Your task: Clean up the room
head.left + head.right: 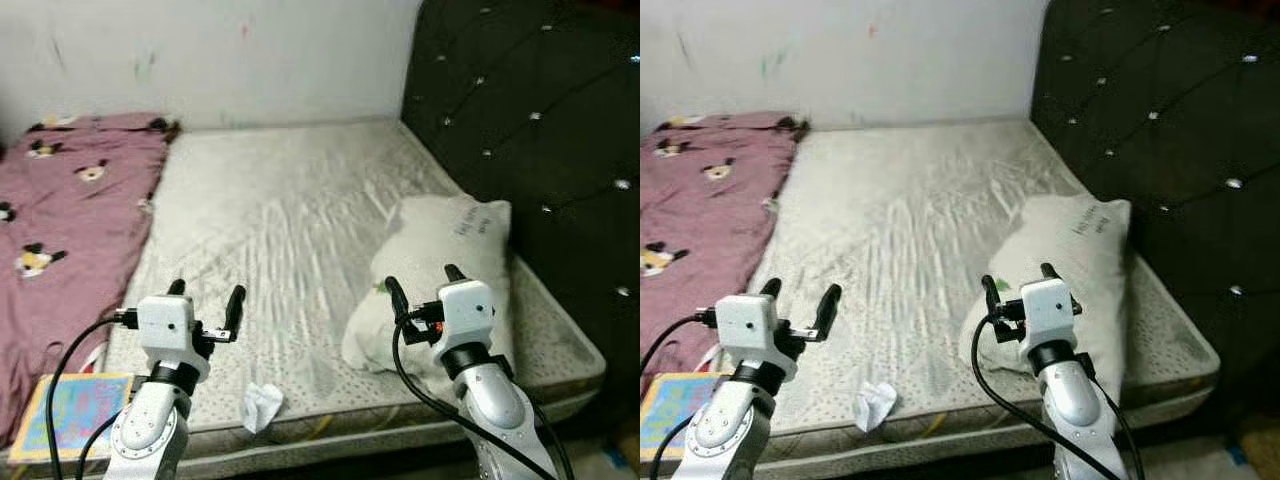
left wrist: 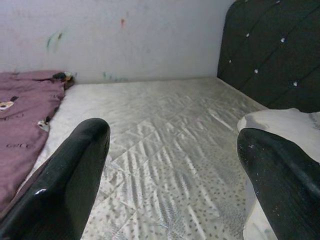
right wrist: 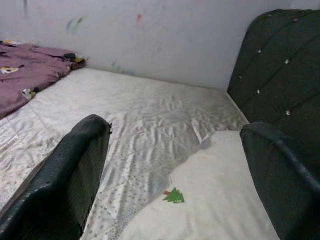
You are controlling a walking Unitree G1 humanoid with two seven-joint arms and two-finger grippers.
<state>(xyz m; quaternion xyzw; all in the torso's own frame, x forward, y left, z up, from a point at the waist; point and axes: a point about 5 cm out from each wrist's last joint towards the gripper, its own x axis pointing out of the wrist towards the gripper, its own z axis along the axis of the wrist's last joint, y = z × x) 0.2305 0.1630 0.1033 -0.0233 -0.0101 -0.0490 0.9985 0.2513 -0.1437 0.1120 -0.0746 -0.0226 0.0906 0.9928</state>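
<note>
Bedroom in a home | bare mattress (image 1: 280, 230) | dark tufted headboard (image 1: 530, 130) | pillow (image 1: 440, 270) | cartoon-print purple blanket (image 1: 70, 220) | scribbled wall (image 1: 200, 60)

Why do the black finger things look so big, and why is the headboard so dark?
In the left wrist view, the fingers sit close to the lens, so they look big; the mattress behind is farther off. In the left eye view, the headboard is dim and only its studs glint. The pillow looks bright.
</note>
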